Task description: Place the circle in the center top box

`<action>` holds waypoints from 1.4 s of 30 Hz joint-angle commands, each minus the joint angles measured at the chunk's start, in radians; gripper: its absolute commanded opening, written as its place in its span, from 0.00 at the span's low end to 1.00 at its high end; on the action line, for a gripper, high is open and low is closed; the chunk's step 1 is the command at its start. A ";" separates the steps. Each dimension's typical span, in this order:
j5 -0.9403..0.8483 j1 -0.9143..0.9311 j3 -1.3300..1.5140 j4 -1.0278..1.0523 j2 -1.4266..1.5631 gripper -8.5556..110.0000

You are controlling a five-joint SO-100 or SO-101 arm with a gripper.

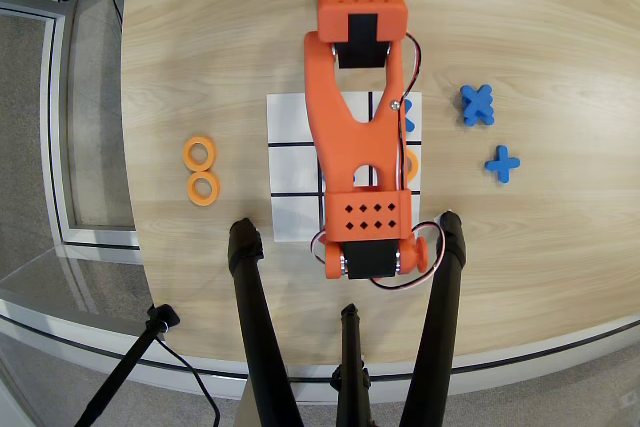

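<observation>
1. Right now my orange arm (pixel 355 137) reaches down the overhead view from the top edge, lying across the middle column of the white grid (pixel 292 122) on the wooden table (pixel 200 47).
2. My gripper is hidden under my own wrist housing at the bottom end of the arm, so I cannot tell how far its jaws stand apart or whether they hold anything.
3. Two orange rings (pixel 201 170) lie touching each other on the bare wood, well to the left of the grid.
4. Another orange ring (pixel 411 164) peeks out from under my arm in the grid's right column, middle row.
5. One blue cross (pixel 478 104) and a second blue cross (pixel 502 163) lie on the table to the right of the grid.
6. Black tripod legs (pixel 255 327) rise from the bottom edge.
</observation>
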 commanded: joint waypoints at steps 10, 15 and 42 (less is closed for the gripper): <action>-0.025 0.011 0.327 0.017 0.469 0.13; -0.066 0.029 0.647 -0.091 0.758 0.13; -0.385 0.230 2.056 -0.535 2.094 0.13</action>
